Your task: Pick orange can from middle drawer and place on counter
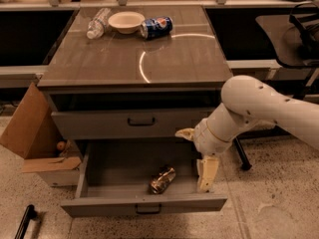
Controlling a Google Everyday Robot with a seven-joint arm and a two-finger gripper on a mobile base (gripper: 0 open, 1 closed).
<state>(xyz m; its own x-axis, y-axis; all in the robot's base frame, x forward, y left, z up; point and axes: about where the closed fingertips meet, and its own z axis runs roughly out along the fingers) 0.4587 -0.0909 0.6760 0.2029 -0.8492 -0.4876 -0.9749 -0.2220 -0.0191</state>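
The orange can [162, 179] lies on its side, dented, near the front of the open drawer [119, 162], the cabinet's lowest one. My gripper [197, 153] hangs at the drawer's right side, to the right of the can and a little above it. It is open and empty, with one cream finger [207, 173] pointing down into the drawer and the other finger [185, 133] up by the closed drawer above. The white arm comes in from the right. The counter [184, 59] is the glossy grey-brown cabinet top with a curved bright reflection.
At the back of the counter are a blue Pepsi can [156, 27] on its side, a white bowl [126, 21] and a clear plastic bottle [98, 23]. An open cardboard box [31, 133] stands left of the cabinet. A dark chair [299, 29] is at the right.
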